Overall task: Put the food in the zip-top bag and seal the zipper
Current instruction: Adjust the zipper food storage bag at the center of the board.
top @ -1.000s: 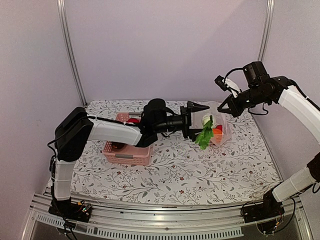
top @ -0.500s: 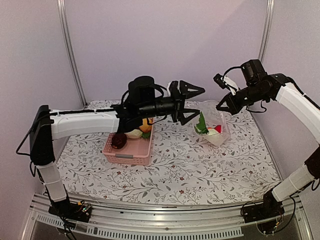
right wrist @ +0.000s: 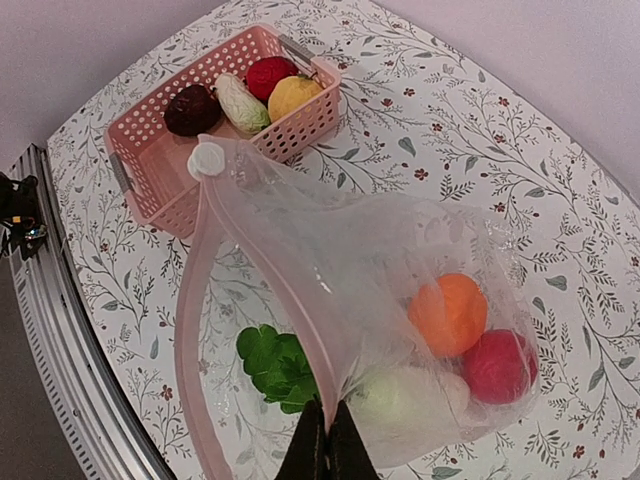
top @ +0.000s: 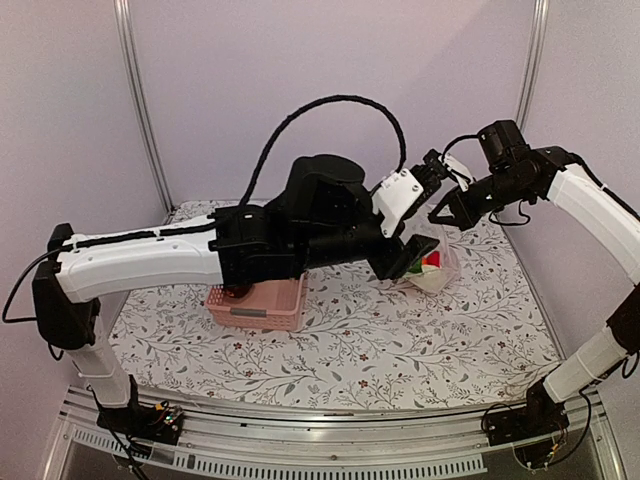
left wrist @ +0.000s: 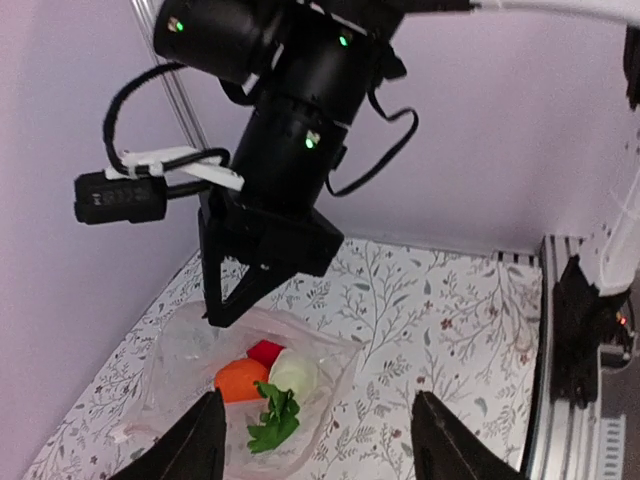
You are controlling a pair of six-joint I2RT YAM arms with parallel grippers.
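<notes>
Far left of the table (top: 400, 340): pink basket (top: 255, 308), mostly under the raised left arm. It holds a dark purple piece (right wrist: 190, 108), a pale leafy piece (right wrist: 240, 100), a red round one (right wrist: 270, 73) and a yellow one (right wrist: 295, 97).

Centre: left gripper (left wrist: 318, 400) hangs above the bag mouth, fingers spread, nothing between them.

Right, far side: zip-top bag (right wrist: 330, 270) slumps on the cloth, mouth facing the basket. Inside are an orange one (right wrist: 450, 312), a second red one (right wrist: 497, 365) and the white radish (right wrist: 405, 395). The radish's green leaves (right wrist: 275, 365) lie right at the mouth. The zipper (right wrist: 187, 330) gapes wide, unsealed.

Right gripper (right wrist: 325, 440): fingers pressed together, pinching the bag's upper edge and lifting it to hold the mouth open.

Step, as judged: loading, roughly half done. The left hand is empty, so the next move is probably back down to the bag mouth, where the leaves stick out. That calls for lowering the turned left gripper to the bag mouth.

Room: the bag sits near the far right corner, close to the back wall and the right arm. The cloth between bag and basket and along the near side is open for travel. The leaves at the mouth may foul the seal later.
</notes>
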